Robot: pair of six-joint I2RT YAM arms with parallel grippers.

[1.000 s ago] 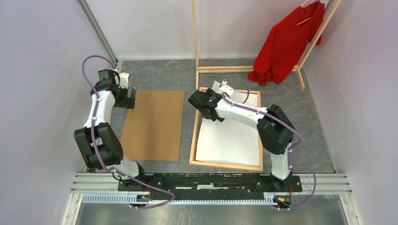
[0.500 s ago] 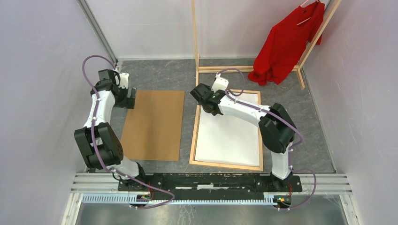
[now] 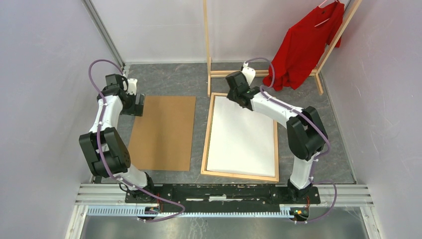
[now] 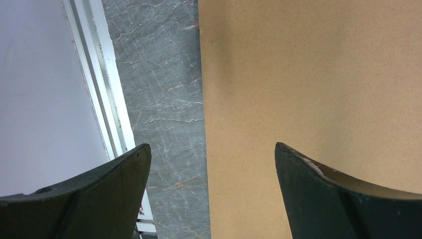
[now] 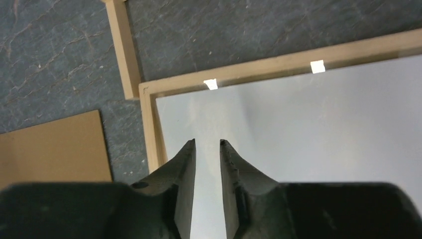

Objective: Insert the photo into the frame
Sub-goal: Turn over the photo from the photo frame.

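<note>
1. Moved toward the far rail from where it hung a second ago, the right gripper [image 5: 207, 145] now sits over the far-left corner of the photo [image 3: 242, 139]. Its fingers are almost together, with only a thin slit between them, and nothing is clamped (the white sheet shows through the slit).
2. Left gripper [image 4: 211, 147] has not shifted in that second. It is spread wide and empty, straddling the far-left edge of the brown backing board [image 3: 161, 132], with one finger over the board and the other over the grey desk [image 3: 318, 114].
3. Just below the right gripper, the photo lies white side up inside the light wooden frame [image 5: 278, 64]. Its edges run along the rails on every side that shows. Two small white tabs [image 5: 211, 83] sit where the sheet meets the far rail (tape or clips, I cannot tell which).
4. Progress, as a judgement: the print looks placed within the frame, so the main step seems done. Whether it lies fully flat in the recess cannot be seen. The backing board lies well apart to the left, not yet laid over the print, if that counts as part of the job.
5. Further out, a wooden clothes rack [image 3: 207, 45] with a red shirt [image 3: 303, 47] stands beyond the frame.
6. No brand, label or writing can be read anywhere, and the printed face is hidden.
</note>
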